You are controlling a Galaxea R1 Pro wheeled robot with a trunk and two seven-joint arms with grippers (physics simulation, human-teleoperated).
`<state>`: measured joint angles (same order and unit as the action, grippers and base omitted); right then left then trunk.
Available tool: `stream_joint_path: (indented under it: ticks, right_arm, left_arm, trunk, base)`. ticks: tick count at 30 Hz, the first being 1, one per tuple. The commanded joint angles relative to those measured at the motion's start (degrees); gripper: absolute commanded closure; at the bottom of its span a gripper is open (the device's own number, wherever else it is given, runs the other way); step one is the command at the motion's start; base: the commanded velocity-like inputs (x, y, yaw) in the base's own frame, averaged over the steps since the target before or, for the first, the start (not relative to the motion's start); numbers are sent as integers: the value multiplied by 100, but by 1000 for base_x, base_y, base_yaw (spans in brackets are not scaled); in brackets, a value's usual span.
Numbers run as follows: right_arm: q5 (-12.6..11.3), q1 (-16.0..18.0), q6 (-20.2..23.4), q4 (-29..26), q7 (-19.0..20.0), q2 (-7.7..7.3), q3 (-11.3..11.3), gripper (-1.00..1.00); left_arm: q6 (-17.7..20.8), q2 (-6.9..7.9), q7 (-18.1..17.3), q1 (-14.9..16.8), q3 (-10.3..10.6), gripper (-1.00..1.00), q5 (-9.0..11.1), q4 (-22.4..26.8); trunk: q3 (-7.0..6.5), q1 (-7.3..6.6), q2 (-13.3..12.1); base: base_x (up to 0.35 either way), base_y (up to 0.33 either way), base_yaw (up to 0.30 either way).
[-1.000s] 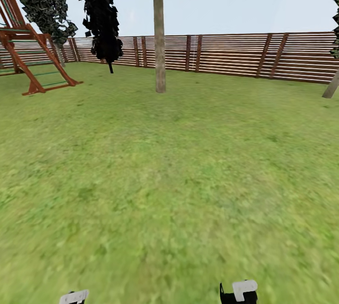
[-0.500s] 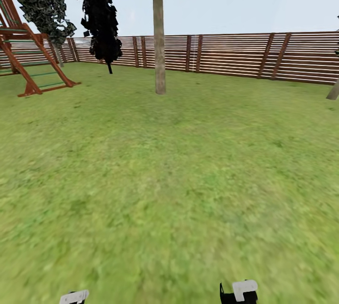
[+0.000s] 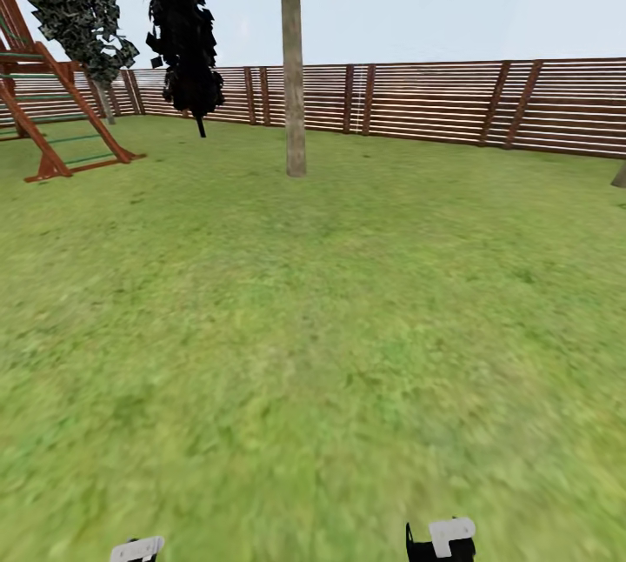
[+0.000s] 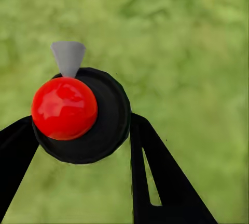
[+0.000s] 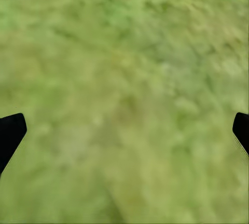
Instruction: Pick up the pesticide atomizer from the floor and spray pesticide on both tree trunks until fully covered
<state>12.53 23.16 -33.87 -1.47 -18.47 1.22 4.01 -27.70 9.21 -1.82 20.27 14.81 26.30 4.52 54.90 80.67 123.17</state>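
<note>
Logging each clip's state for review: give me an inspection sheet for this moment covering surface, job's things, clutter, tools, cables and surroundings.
Surface: green lawn, blurred near the robot.
Job's things: pesticide atomizer held between the left tool's fingers, red top toward the camera, pale nozzle sticking out; one pale bare tree trunk stands ahead on the grass, far off; another trunk base at the right edge.
Clutter: nothing seen on the grass ahead.
Tools: left tool shut on the atomizer; right tool open, fingers wide apart over grass.
Cables: nothing seen.
Surroundings: slatted wooden fence, red-brown play frame at left, dark conifer, pale sky.
</note>
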Motion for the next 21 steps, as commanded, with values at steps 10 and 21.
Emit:
stream_joint_path:
  ticks: [10, 21]
  right_arm:
    - [31, 4, 4, 6, -60, 1, 39, -100]
    - [31, 4, 4, 6, -60, 1, 39, -100]
  left_arm:
    - [-16, 2, -20, 3, 41, 100, 68, -4]
    - [-16, 2, -20, 3, 40, 100, 68, -4]
  trunk:
    - [5, 3, 2]
    - [5, 3, 2]
  base:
    - [338, 0, 0]
    - [338, 0, 0]
